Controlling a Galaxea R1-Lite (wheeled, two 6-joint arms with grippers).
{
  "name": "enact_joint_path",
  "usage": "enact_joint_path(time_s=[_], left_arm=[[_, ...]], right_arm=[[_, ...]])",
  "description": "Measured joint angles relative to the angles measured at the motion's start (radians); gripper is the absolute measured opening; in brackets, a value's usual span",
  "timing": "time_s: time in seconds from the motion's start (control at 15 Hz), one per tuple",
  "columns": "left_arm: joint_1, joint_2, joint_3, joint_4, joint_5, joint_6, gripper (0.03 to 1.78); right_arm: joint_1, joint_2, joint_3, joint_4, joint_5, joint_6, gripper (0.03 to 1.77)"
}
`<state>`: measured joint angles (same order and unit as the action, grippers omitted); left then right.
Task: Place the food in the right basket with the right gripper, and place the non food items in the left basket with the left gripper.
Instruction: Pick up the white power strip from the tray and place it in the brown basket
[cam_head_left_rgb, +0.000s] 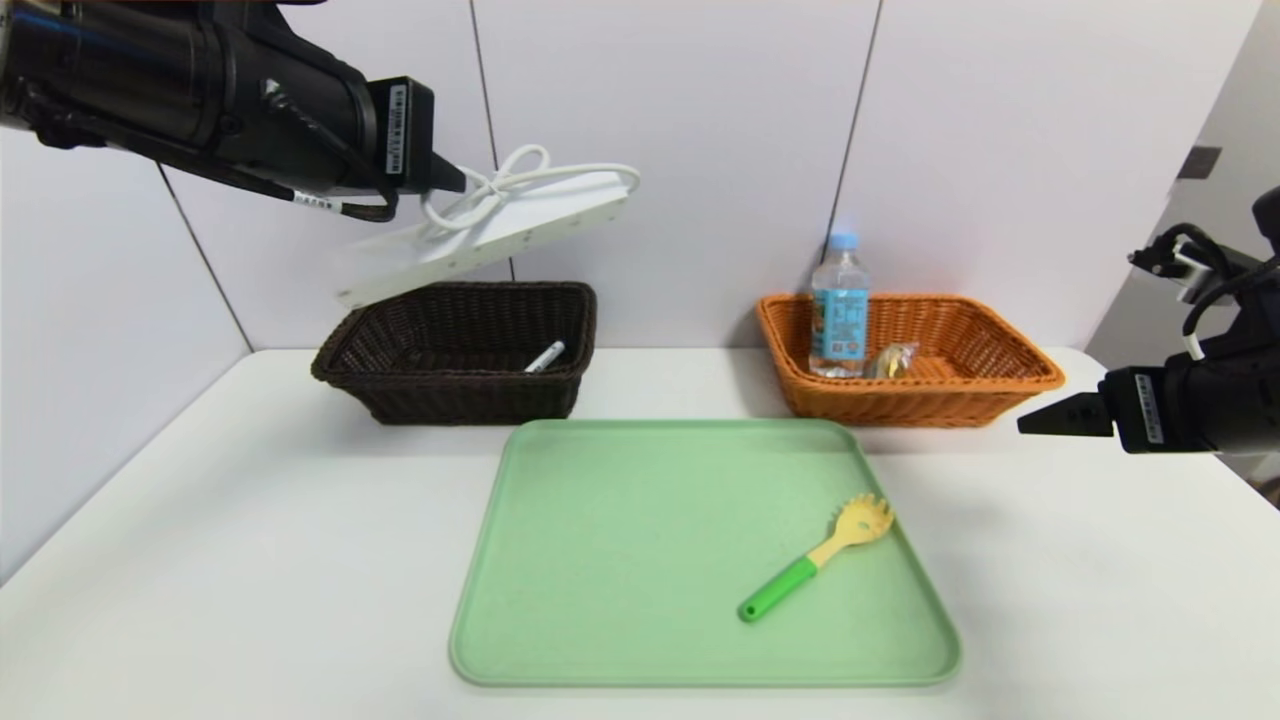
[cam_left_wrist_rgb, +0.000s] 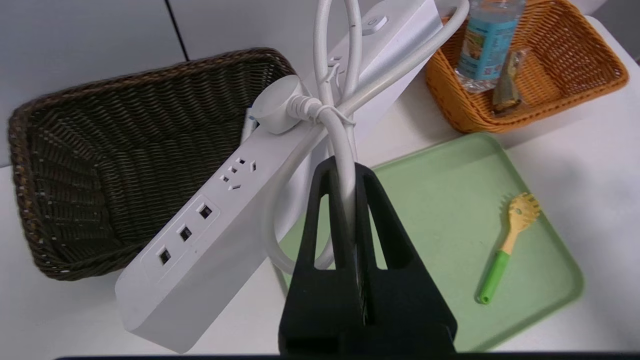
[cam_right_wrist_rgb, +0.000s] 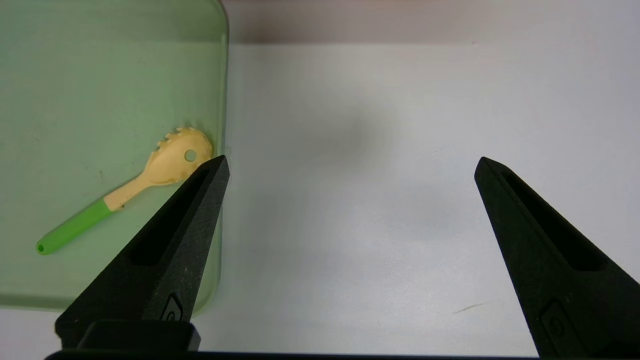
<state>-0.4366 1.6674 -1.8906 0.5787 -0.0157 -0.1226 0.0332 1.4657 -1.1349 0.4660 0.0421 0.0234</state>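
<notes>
My left gripper (cam_head_left_rgb: 460, 185) (cam_left_wrist_rgb: 345, 167) is shut on the white cord of the power strip (cam_head_left_rgb: 490, 235) (cam_left_wrist_rgb: 210, 225), which hangs tilted in the air above the dark brown left basket (cam_head_left_rgb: 455, 350) (cam_left_wrist_rgb: 100, 165). A white marker (cam_head_left_rgb: 545, 357) lies inside that basket. The water bottle (cam_head_left_rgb: 839, 305) (cam_left_wrist_rgb: 487, 42) and the wrapped snack (cam_head_left_rgb: 892, 360) (cam_left_wrist_rgb: 507, 82) sit in the orange right basket (cam_head_left_rgb: 920, 385) (cam_left_wrist_rgb: 565, 75). The yellow pasta spoon with green handle (cam_head_left_rgb: 815, 555) (cam_left_wrist_rgb: 507, 245) (cam_right_wrist_rgb: 125, 192) lies on the green tray. My right gripper (cam_head_left_rgb: 1030, 420) (cam_right_wrist_rgb: 350, 165) hovers open and empty over the bare table, right of the tray.
The green tray (cam_head_left_rgb: 640, 560) (cam_left_wrist_rgb: 450, 200) (cam_right_wrist_rgb: 75, 75) lies in the middle of the white table (cam_head_left_rgb: 200, 550), in front of both baskets. White wall panels stand close behind the baskets.
</notes>
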Motion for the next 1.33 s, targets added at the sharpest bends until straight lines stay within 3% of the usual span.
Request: enact_joint_path(time_s=[0.33,0.53,1.33], left_arm=[[0.132,0.040,0.022,-0.089,-0.084,0.065,0.08],[0.190,0.090,0.031,-0.136,-0.101,0.084,0.08],[0.280,0.227,0.025,-0.148,-0.157,0.139,0.08]], right_arm=[[-0.001,0.004,0.000,0.001,-0.002,0.002,1.70],[-0.001,0.010,-0.002,0.001,-0.009,0.003,1.70],[-0.001,0.045,-0.019,-0.001,-0.030,0.004,1.70]])
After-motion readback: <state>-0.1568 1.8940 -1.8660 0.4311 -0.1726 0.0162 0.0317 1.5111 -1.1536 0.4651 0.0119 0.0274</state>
